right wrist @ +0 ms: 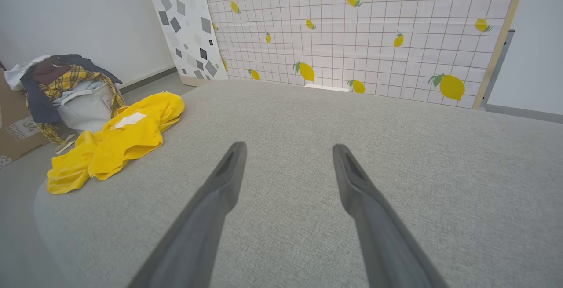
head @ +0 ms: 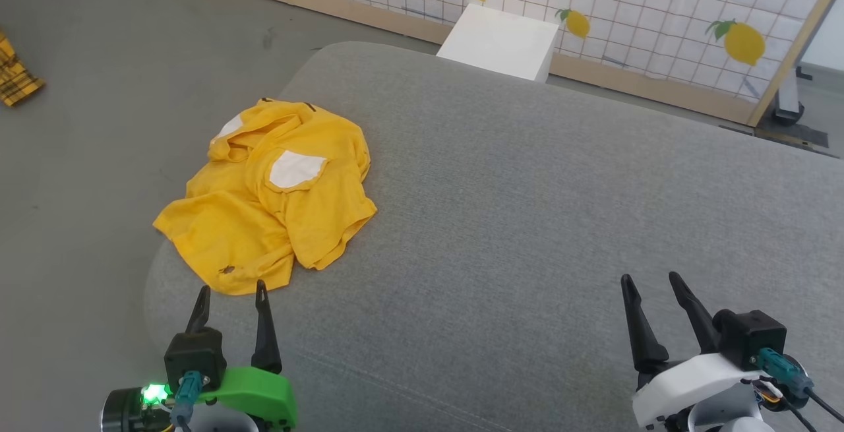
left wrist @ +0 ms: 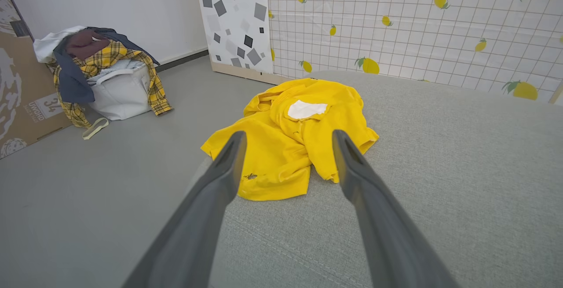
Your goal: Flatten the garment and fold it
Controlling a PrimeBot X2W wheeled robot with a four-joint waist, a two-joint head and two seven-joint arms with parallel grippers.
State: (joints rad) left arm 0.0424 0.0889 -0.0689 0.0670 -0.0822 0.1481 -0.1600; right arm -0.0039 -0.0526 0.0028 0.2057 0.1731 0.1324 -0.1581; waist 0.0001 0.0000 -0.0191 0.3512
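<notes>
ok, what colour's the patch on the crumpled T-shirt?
White, on the bright yellow T-shirt; the patch shows best in the head view.

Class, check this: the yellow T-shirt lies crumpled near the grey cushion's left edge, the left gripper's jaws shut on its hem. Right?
No. The left wrist view shows the left gripper with jaws open, holding nothing; the T-shirt does lie crumpled near the left edge of the grey cushion.

R gripper (right wrist: 289,149) jaws wide, empty, over grey cushion (right wrist: 396,156) | garment (right wrist: 127,143) crumpled at cushion's left edge
</notes>
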